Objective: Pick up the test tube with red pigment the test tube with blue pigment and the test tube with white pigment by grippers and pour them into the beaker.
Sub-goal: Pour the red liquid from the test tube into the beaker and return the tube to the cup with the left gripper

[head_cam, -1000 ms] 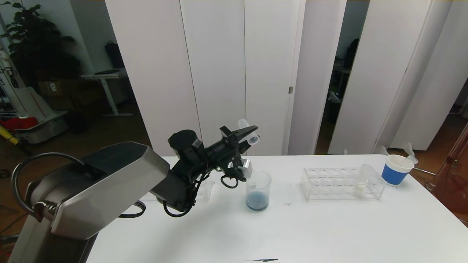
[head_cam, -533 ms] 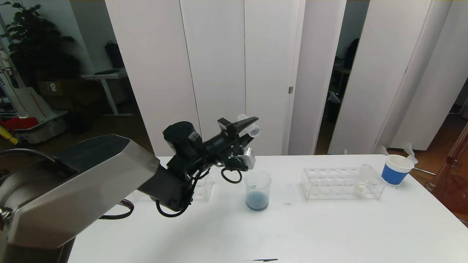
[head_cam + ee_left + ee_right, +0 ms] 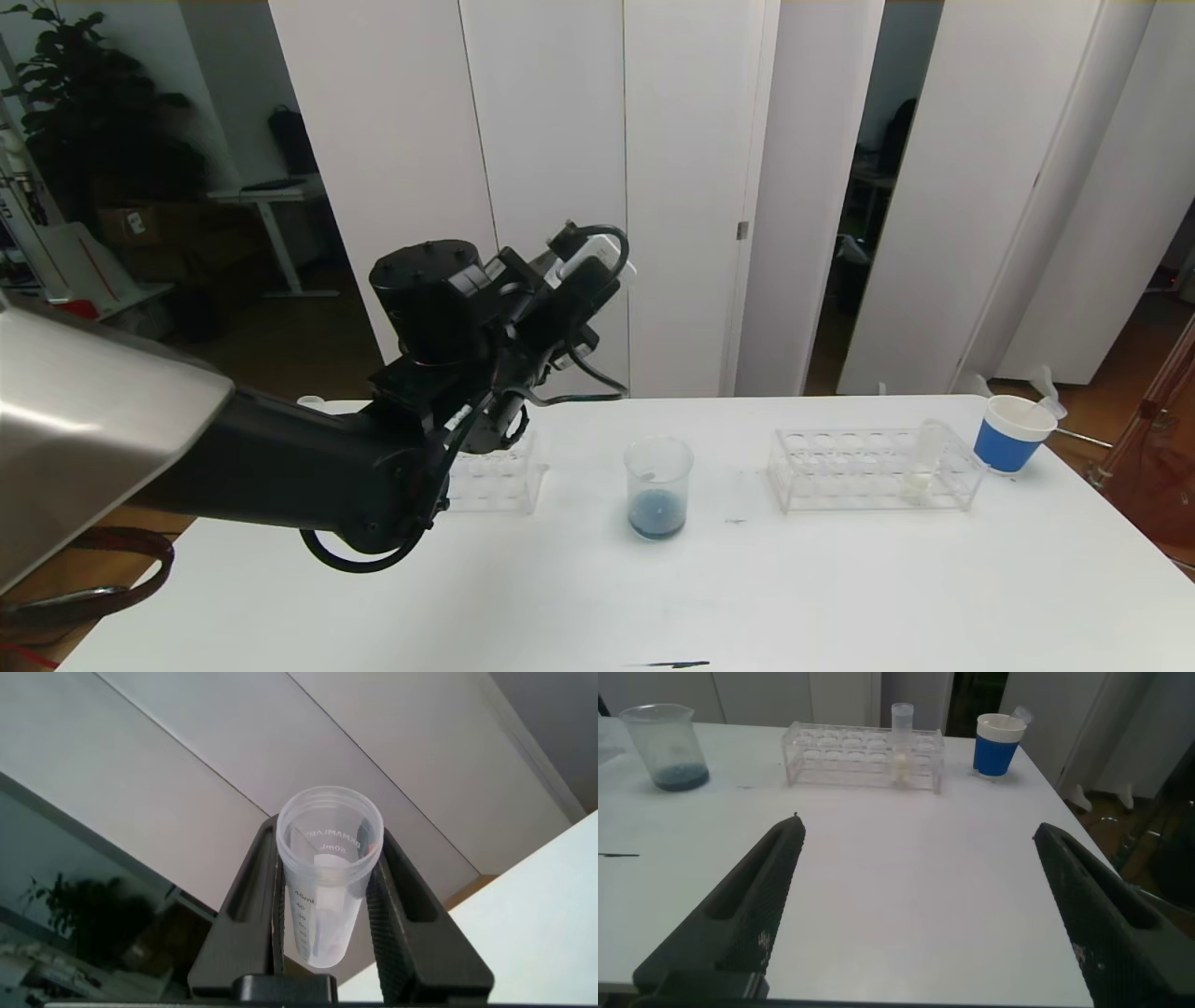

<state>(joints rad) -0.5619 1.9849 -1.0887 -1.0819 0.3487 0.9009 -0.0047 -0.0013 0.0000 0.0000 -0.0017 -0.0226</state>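
the left arm, a chain of black joints with looping cables behind a brushed-metal shell, is raised above the left part of the white table (image 3: 840, 597), its wrist turned up and back toward the white folding panels. the left tool (image 3: 329, 891) is clamped on an emptied clear plastic test tube (image 3: 327, 873): two matte black fingers (image 3: 397, 910) press its sides, and the wrist view looks straight into its round open mouth, past printed scale marks on the inner wall to a small residue at the rounded bottom. in the head view the arm's own wrist hides this tool. the right tool (image 3: 920, 891) hangs low over the near right part of the table, its two long black fingers spread wide with nothing between them. the small clear cylindrical beaker (image 3: 658, 487) with a flared rim stands upright near the middle of the table, a shallow layer of dark blue liquid in its bottom. to its right, well apart, lies a long clear acrylic tube rack (image 3: 873, 469) with rows of round holes; the slim clear test tube with white pigment (image 3: 924, 459) stands in it near its right end, pale cream liquid at its base. a blue paper cup with a white rim (image 3: 1010, 434) stands just beyond the rack's right end. another clear rack (image 3: 495, 478) sits left of the beaker, partly behind the left arm.
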